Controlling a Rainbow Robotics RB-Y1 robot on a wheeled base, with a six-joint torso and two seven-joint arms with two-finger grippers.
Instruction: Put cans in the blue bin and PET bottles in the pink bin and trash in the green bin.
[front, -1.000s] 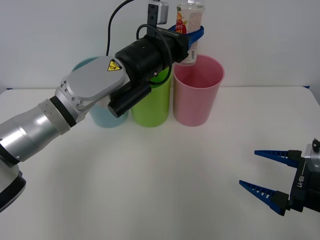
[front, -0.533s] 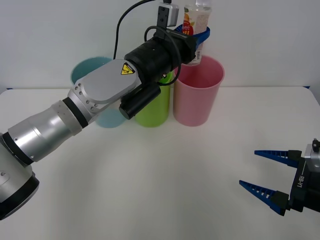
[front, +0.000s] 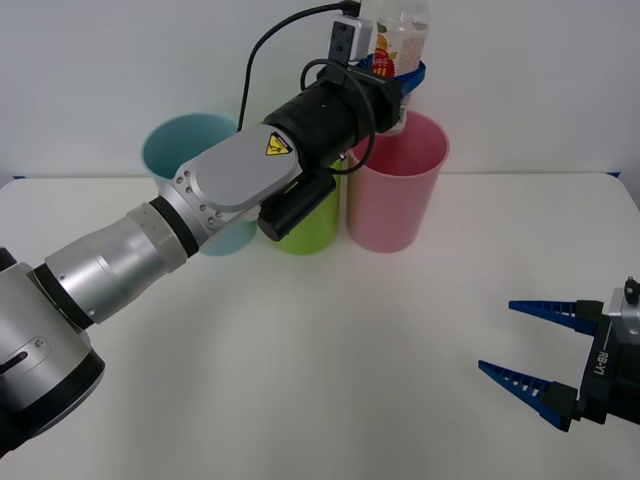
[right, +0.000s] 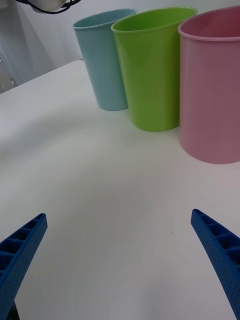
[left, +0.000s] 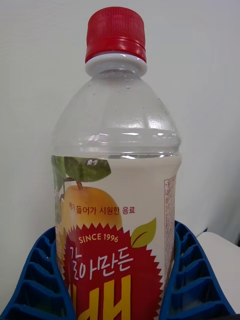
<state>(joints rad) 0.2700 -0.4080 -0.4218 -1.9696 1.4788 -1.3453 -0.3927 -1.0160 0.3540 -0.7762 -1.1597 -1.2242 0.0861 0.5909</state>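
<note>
Risk first: your left pincer (front: 398, 72) holds the PET bottle (front: 400, 45) upright above the near-left part of the pink bin's (front: 392, 190) mouth, and the bottle's base looks to hang close to the rim on the green-bin side. If you let go from there, I judge it could clip that rim and tip toward the green bin (front: 305, 215) standing just beside, or bounce out onto the tabletop (front: 330, 370). A tall bottle dropped from well above the rim may also strike the wall inside and rock the light bin.

Look at the left wrist view: the blue ribbed fingers (left: 37, 280) clamp the bottle (left: 116, 200) around its label on both sides. It is clear plastic with a red cap, empty as far as can be seen, with a white label bearing a yellow fruit and a red burst.

The blue bin (front: 195, 165) lies farthest from that pincer, behind its arm. Your right pincer (front: 540, 350) waits low over the tabletop, well apart from the bins, with its fingers (right: 20, 250) spread wide and nothing between them.
</note>
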